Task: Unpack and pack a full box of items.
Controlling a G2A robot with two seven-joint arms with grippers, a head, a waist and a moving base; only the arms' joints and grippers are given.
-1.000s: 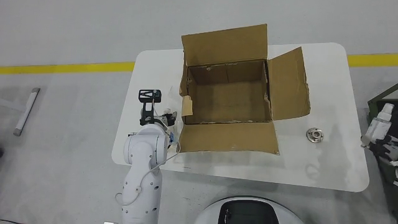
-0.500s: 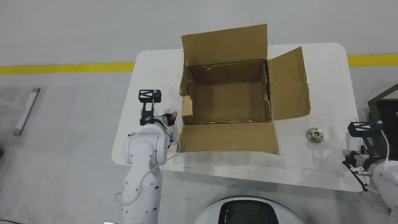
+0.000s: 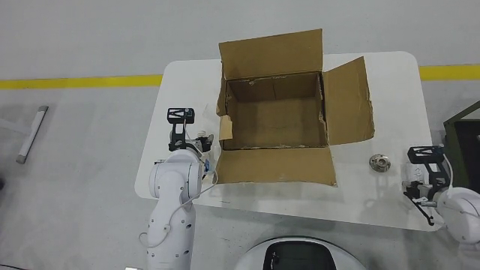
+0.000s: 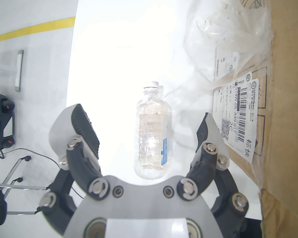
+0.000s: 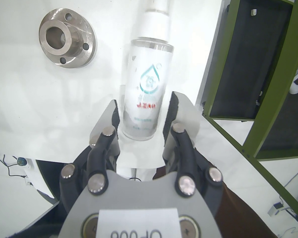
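An open cardboard box (image 3: pixel 274 120) stands empty in the middle of the white table (image 3: pixel 195 82). My left gripper (image 4: pixel 141 115) is open beside the box's left wall, low over a clear water bottle (image 4: pixel 152 134) that lies on the table between its fingers. A crumpled clear plastic bag (image 4: pixel 221 33) leans against that wall. My right gripper (image 5: pixel 145 102) hovers over the table's right edge, open around a white spray bottle (image 5: pixel 149 75). A round metal flange (image 5: pixel 67 38) lies on the table just beside it.
A green metal rack (image 5: pixel 238 50) with a dark inside stands off the table's right edge, close to the right arm. The box's flaps (image 3: pixel 349 101) are folded outward at the back, right and front.
The right arm has swung in from the rack, carrying the spray bottle over the table's right edge toward the flange. The left arm has not moved.
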